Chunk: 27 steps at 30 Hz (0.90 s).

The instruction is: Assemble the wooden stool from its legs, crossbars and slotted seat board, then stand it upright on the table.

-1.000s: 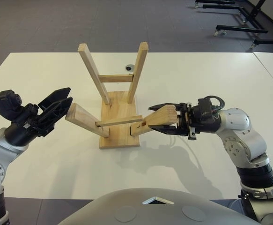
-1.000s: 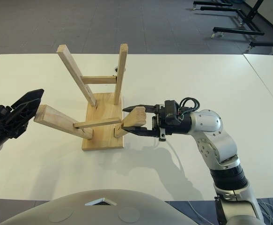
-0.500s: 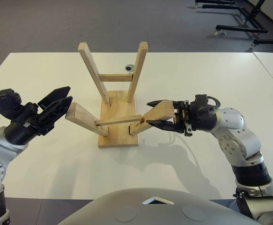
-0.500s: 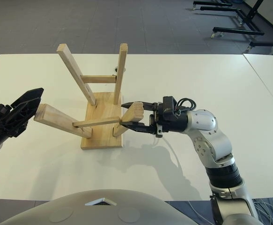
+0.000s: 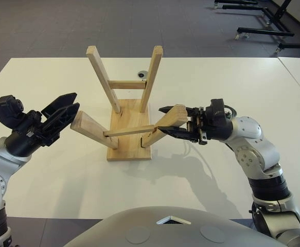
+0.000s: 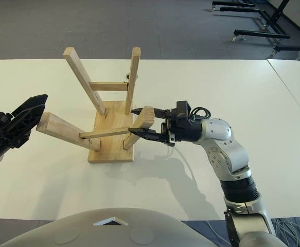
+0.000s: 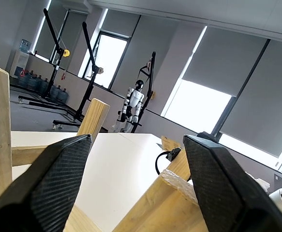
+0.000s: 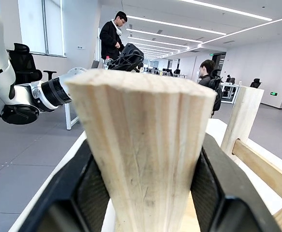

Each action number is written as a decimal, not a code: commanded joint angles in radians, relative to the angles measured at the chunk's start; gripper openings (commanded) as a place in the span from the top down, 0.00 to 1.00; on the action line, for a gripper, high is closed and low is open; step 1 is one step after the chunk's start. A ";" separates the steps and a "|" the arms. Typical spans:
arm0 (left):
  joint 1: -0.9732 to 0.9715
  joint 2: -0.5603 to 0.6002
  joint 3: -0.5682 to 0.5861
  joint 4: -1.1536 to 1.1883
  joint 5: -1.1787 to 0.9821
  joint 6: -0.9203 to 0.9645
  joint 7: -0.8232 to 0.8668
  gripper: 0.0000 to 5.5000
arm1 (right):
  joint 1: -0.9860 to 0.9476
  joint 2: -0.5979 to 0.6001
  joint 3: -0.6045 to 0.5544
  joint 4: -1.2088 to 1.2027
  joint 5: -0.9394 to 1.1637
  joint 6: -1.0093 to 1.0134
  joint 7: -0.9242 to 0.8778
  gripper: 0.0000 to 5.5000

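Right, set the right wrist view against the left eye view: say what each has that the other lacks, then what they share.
Right wrist view: the broad side face of the pale wooden near-right leg head-on, black fingers pressed on two opposite sides.
Left eye view: the flat slotted wooden seat board, the near-left leg splayed outward, the thin crossbar joining both near legs, a small dark round object farther back.
Both: the right gripper clamping that leg, the left arm, one upright far leg, the white table.

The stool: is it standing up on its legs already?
No, its seat board lies flat on the table with the far legs pointing up.
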 commanded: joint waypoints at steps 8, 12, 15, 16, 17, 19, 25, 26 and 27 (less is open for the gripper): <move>-0.020 0.047 -0.043 0.042 0.064 0.044 -0.013 0.37 | 0.010 0.025 0.055 0.044 -0.066 0.027 -0.041 0.63; -0.033 0.051 -0.049 0.048 0.068 0.047 -0.016 0.37 | 0.011 0.023 0.072 0.048 -0.088 0.018 -0.038 0.63; -0.035 0.047 -0.056 0.046 0.073 0.047 -0.014 0.37 | 0.001 0.022 0.089 0.053 -0.102 0.014 -0.038 0.63; -0.036 0.046 -0.058 0.046 0.074 0.047 -0.013 0.37 | -0.002 0.021 0.094 0.054 -0.105 0.015 -0.038 0.63; -0.035 0.045 -0.061 0.044 0.075 0.047 -0.013 0.37 | -0.003 0.017 0.100 0.053 -0.109 0.016 -0.036 0.63; -0.038 0.042 -0.065 0.042 0.076 0.048 -0.010 0.37 | 0.002 0.010 0.112 0.052 -0.117 0.020 -0.030 0.63; -0.041 0.030 -0.072 0.040 0.081 0.043 -0.003 0.37 | 0.012 -0.024 0.144 0.057 -0.144 0.020 -0.014 0.63; -0.040 0.029 -0.072 0.040 0.082 0.041 -0.003 0.37 | 0.012 -0.028 0.148 0.058 -0.147 0.021 -0.014 0.63; -0.039 0.027 -0.073 0.039 0.083 0.040 -0.002 0.37 | 0.011 -0.031 0.151 0.061 -0.146 0.022 -0.014 0.63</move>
